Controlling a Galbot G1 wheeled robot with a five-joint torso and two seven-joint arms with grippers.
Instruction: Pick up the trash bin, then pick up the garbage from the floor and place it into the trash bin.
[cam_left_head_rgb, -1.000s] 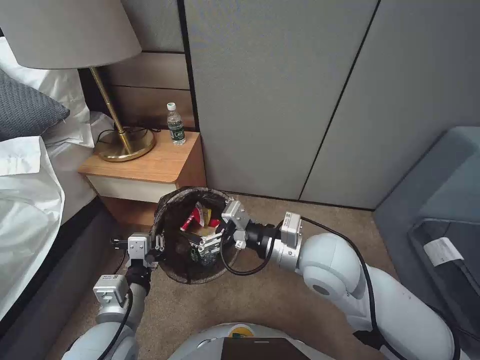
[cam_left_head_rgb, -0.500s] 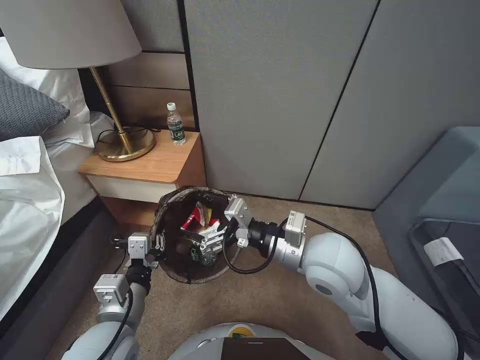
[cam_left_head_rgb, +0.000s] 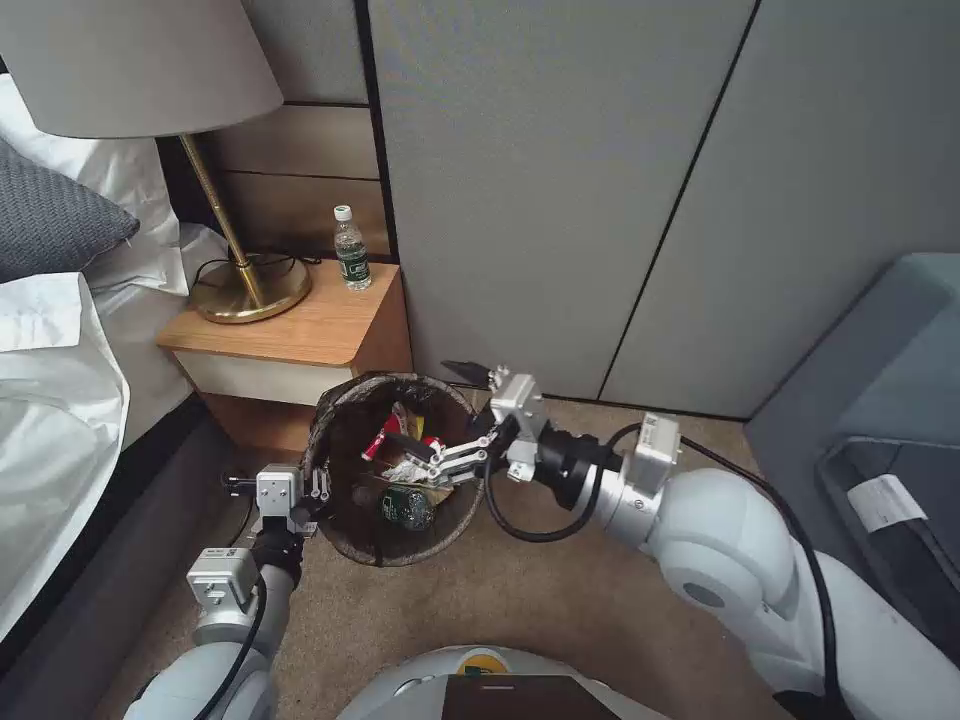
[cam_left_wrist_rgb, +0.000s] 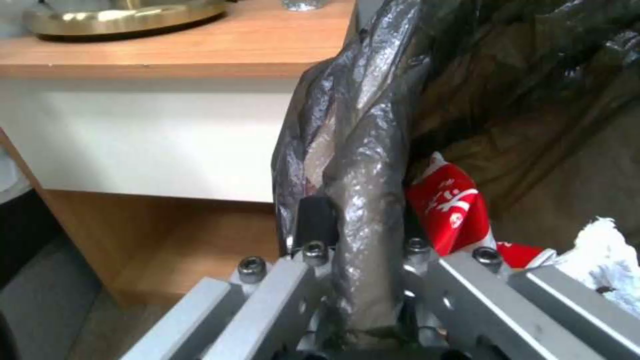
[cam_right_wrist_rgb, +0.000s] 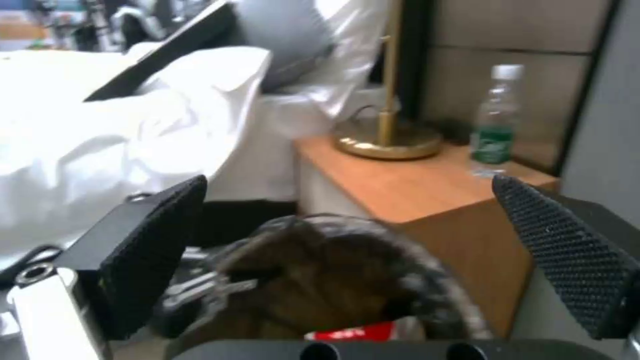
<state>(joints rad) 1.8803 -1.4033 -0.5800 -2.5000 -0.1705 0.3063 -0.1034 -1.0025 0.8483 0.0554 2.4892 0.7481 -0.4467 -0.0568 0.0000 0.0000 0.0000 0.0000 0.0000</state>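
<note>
The trash bin (cam_left_head_rgb: 352, 540), lined with a dark bag, is in front of the nightstand. My left gripper (cam_left_head_rgb: 312, 492) is shut on its near-left rim, and in the left wrist view the left gripper (cam_left_wrist_rgb: 363, 227) pinches the bag-covered rim (cam_left_wrist_rgb: 360, 150). Inside the bin lies garbage: a red-and-white cup (cam_left_head_rgb: 384, 436), a white tissue (cam_left_head_rgb: 405, 470), a green-labelled bottle (cam_left_head_rgb: 405, 506) and a yellow wrapper (cam_left_head_rgb: 411, 425). The cup (cam_left_wrist_rgb: 450, 210) and tissue (cam_left_wrist_rgb: 610, 255) also show past the left fingers. My right gripper (cam_left_head_rgb: 428, 402) is wide open over the bin's right rim, holding nothing. In the right wrist view the right gripper (cam_right_wrist_rgb: 347, 190) frames the bin.
A wooden nightstand (cam_left_head_rgb: 300, 325) behind the bin carries a brass lamp (cam_left_head_rgb: 240, 285) and a water bottle (cam_left_head_rgb: 351, 250). The bed (cam_left_head_rgb: 50, 380) runs along the left. Grey wall panels (cam_left_head_rgb: 560, 200) stand behind, and a grey seat (cam_left_head_rgb: 880, 400) is at the right. Carpet (cam_left_head_rgb: 540, 600) lies around the bin.
My right gripper has drawn back up and to the right, its fingers spread wider. The green-labelled bottle now lies uncovered inside. The left gripper and bin are unmoved.
</note>
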